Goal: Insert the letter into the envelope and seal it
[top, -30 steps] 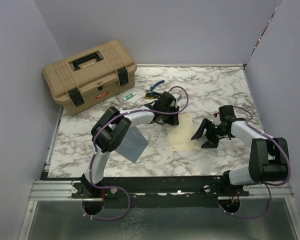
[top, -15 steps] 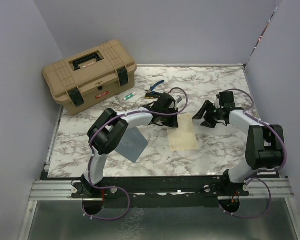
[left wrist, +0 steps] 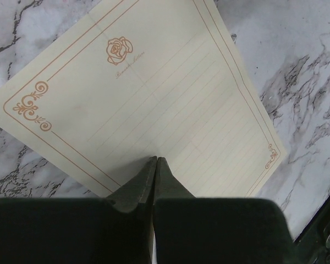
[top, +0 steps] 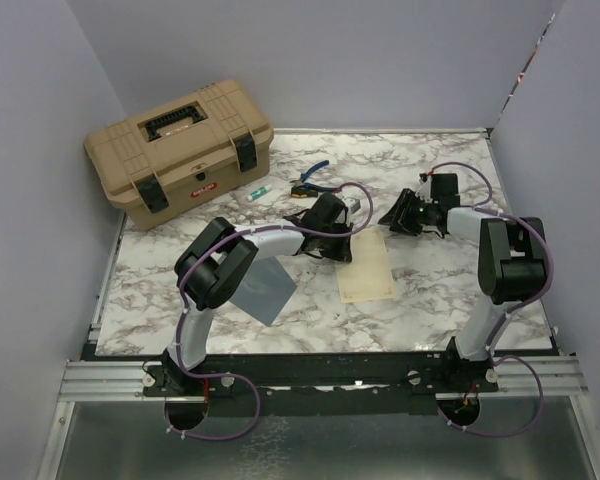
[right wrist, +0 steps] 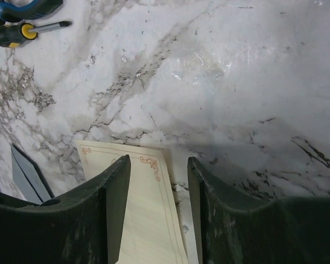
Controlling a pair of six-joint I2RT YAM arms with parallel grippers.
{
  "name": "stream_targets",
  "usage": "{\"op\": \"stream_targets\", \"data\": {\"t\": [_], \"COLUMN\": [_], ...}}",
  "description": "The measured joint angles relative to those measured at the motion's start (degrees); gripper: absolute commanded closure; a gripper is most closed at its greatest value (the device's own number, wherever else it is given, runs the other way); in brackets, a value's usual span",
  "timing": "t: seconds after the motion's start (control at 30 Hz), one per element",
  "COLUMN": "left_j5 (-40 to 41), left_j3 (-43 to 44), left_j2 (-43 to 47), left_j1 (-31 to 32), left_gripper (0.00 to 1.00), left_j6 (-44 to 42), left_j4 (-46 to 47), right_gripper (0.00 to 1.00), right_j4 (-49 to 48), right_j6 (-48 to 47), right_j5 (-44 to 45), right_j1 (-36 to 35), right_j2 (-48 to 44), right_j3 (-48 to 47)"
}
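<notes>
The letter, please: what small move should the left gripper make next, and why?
Probably none yet, just keep the left gripper still: its jaws are shut at the edge of the letter, which lies flat, so staying put would keep the sheet pressed down while the right gripper comes to its far edge.

Grey-veined white marble tabletop (top: pixel 440 290) between plain lavender walls (top: pixel 380 60), metal rail (top: pixel 100 380) along near edge.
</notes>
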State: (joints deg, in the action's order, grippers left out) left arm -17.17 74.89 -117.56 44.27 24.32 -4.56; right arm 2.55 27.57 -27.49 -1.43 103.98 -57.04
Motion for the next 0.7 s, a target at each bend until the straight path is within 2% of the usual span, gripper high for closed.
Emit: {"op": "stream_targets", "data": {"t": [0.27,0.43,0.7], "left_j5": [0.07,0.11,1.66], "left_j3": [-0.04,0.00,0.63], "left_j2": [0.02,0.02,0.02], "left_j1": [0.00,0.00,0.31], "left_gripper": [1.00,1.00,1.00], "left_j6": [-2.29,-2.69,-2.73], "left_j4": [0.02,-0.02,-1.01], "right_gripper": [0.43,0.43,0.46], "right_j4": [-5.84,-7.43,-4.28], "right_j6": [-1.60,-3.63,-9.55], "right_j5": [-8.09,-15.37,-22.05], "right_j1": [0.00,0.07,0.04], "right_j2": [4.09,6.58,7.02], "right_j3": [-0.22,-1.25,-1.51]}}
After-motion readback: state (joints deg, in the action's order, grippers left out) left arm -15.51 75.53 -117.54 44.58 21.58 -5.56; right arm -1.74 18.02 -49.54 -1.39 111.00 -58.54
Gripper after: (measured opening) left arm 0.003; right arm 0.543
